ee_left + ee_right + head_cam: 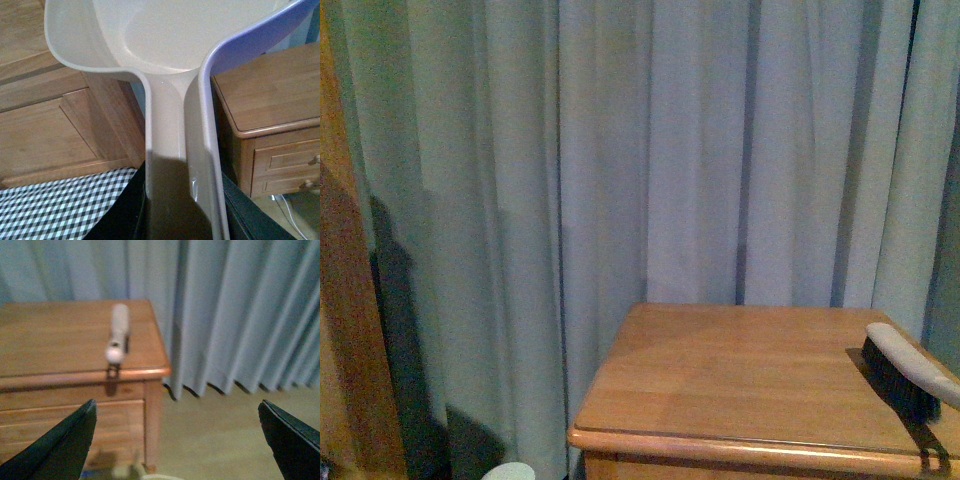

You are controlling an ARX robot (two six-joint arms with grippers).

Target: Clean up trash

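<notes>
Though the brush (908,372) runs off the front view's edge, we note: right gripper (176,403) spread wide, left gripper (181,216) clamped on dustpan (175,40) handle.

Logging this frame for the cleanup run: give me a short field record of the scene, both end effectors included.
left end effector: shut on dustpan handle
right end effector: open, empty, pointed at nightstand
brush: lying on nightstand top
trash: not seen in any view
backdrop: curtain behind nightstand
</notes>
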